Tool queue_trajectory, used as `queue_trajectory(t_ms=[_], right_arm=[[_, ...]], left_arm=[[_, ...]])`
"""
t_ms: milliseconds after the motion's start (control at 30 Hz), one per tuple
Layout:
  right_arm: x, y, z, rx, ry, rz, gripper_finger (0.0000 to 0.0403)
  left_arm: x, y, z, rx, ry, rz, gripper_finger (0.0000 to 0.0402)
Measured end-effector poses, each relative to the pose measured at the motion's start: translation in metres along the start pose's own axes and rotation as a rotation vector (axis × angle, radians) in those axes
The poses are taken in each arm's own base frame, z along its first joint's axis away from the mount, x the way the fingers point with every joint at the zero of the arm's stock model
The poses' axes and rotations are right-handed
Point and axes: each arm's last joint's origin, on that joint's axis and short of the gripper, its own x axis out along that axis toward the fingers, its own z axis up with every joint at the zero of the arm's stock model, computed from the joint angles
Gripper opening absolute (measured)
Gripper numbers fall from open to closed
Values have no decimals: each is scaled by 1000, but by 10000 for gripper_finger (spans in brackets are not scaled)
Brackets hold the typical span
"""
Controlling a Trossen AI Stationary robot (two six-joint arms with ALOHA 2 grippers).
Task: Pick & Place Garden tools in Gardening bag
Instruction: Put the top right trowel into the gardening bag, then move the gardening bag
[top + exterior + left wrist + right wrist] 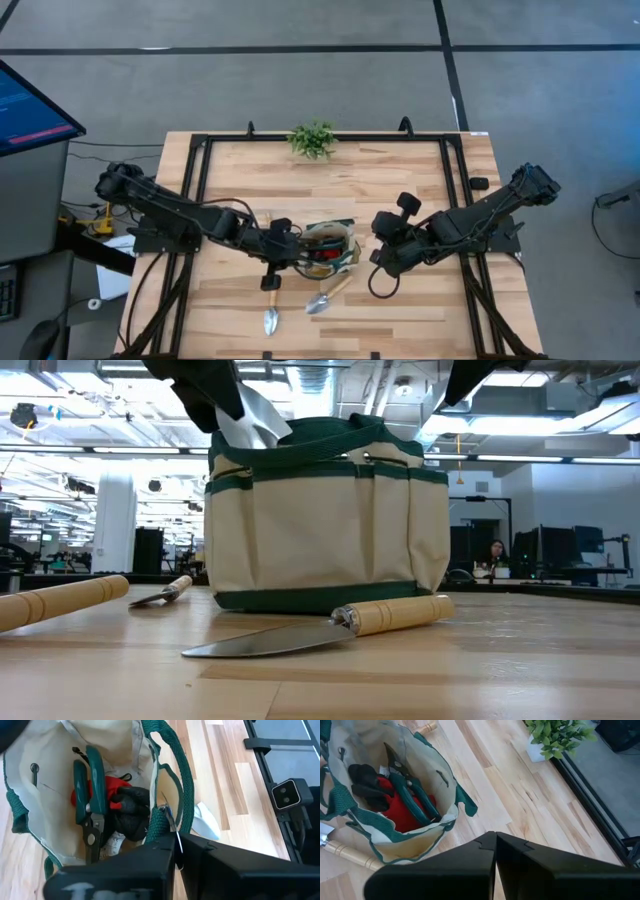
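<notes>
Shears [90, 805] lie inside the gardening bag [345, 262]; left gripper [291, 243] closed on a metal tool's blade at the bag's rim, right gripper [381, 262] closed, empty

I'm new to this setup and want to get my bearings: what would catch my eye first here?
The tan gardening bag with green trim stands mid-table, already holding green-handled pruning shears and a red-and-black item. Two wooden-handled trowels lie on the table just in front of it. A small leafy plant sits at the far edge.
</notes>
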Motion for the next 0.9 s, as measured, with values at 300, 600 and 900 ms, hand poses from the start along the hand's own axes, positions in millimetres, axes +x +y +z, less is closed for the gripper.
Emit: queue_trajectory(t_ms=[300,600,900], right_arm=[[0,0,0,0,0,0,0],[0,0,0,0,4,4,0],[0,1,-1,-1,16,18,0]], left_arm=[[0,1,2,-4,-13,-5,11],[-1,-1,7,106,-67,-19,65],[-1,0,12,114,-115,-19,131]])
